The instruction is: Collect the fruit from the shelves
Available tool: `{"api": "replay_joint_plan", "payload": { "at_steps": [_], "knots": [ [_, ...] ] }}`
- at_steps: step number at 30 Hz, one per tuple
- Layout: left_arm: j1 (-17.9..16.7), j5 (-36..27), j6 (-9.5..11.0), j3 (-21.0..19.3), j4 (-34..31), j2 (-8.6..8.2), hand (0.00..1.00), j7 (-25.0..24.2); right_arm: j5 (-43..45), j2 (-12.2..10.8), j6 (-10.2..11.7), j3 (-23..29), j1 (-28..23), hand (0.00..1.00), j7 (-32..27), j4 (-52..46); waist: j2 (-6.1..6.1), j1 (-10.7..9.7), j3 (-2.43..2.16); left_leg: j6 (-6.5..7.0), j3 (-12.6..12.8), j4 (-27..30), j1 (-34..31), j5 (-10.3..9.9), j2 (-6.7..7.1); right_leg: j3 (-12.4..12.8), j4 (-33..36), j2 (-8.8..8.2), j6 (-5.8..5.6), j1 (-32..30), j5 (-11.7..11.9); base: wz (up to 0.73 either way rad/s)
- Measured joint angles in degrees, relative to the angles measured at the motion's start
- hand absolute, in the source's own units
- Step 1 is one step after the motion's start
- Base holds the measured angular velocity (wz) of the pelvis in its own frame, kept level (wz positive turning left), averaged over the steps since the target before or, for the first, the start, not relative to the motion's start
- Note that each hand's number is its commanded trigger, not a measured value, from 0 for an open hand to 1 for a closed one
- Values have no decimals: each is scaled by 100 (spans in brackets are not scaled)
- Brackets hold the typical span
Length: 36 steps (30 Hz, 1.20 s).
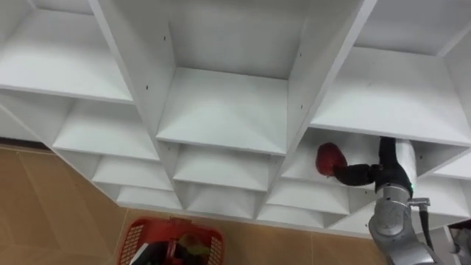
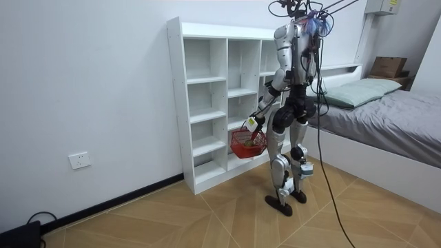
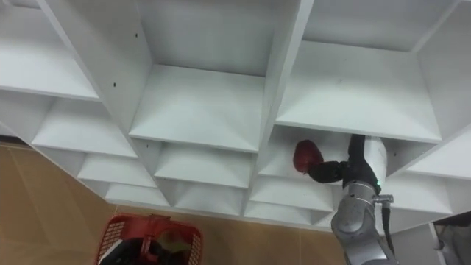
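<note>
I stand close to a white closet (image 1: 221, 110) of open shelf compartments. In a compartment at the lower right lies a red fruit (image 1: 330, 157), and my right hand (image 1: 358, 174) reaches in with its dark fingers open at the fruit's lower right side. A red mesh basket (image 1: 140, 230) hangs low in front of the shelves with some fruit in it. In the room view my left hand (image 2: 253, 123) holds this basket (image 2: 247, 145) by its handle at hip height.
The other compartments in sight hold nothing. Wooden floor (image 1: 44, 199) lies under the shelf unit. In the room view a bed (image 2: 386, 117) stands behind me at the room view's right, and a wall socket (image 2: 80, 160) sits low on the wall.
</note>
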State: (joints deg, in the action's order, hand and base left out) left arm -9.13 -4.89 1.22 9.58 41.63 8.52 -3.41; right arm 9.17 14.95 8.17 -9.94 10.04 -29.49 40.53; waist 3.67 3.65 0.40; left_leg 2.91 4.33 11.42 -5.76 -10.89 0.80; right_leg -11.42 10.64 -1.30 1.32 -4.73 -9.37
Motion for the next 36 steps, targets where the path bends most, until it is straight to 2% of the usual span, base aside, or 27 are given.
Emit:
{"api": "replay_joint_plan", "payload": {
  "at_steps": [7,9,11,18,25,28,36],
  "knots": [
    [101,53,0,-46,4,37,100,54,60,18,-17,-2,383,0,-3,433,32,29,18,-6,-2,36,-118,8,-4,5,8,3,13,-108,8,-1],
    [236,64,0,-46,7,84,100,60,53,56,-6,-1,611,0,-48,617,69,94,51,-6,-8,110,-297,18,-9,1,12,3,43,-255,34,0],
    [325,68,0,-42,9,94,100,60,48,110,-7,0,772,0,-47,863,86,142,59,-6,-44,153,-402,18,-10,-11,13,3,47,-326,47,8],
    [499,66,0,-21,237,109,100,56,97,126,-34,-2,1140,0,-38,1280,73,218,82,-5,-120,217,-614,22,-7,-134,22,-8,48,-477,59,6],
    [607,60,-2,25,341,114,100,59,114,126,-60,-14,1205,0,52,1315,67,309,123,-7,-141,223,-764,28,-7,-173,20,-12,48,-615,59,2],
    [687,64,-6,94,341,115,100,61,111,126,-72,-22,1218,0,171,1335,36,352,169,-7,-141,222,-825,28,-5,-186,12,-14,48,-671,59,0],
    [873,68,-8,99,362,105,100,60,107,175,-81,-52,1318,0,340,1496,32,402,170,-8,-131,213,-874,29,-6,-196,13,-13,48,-734,59,0]
  ]
}}
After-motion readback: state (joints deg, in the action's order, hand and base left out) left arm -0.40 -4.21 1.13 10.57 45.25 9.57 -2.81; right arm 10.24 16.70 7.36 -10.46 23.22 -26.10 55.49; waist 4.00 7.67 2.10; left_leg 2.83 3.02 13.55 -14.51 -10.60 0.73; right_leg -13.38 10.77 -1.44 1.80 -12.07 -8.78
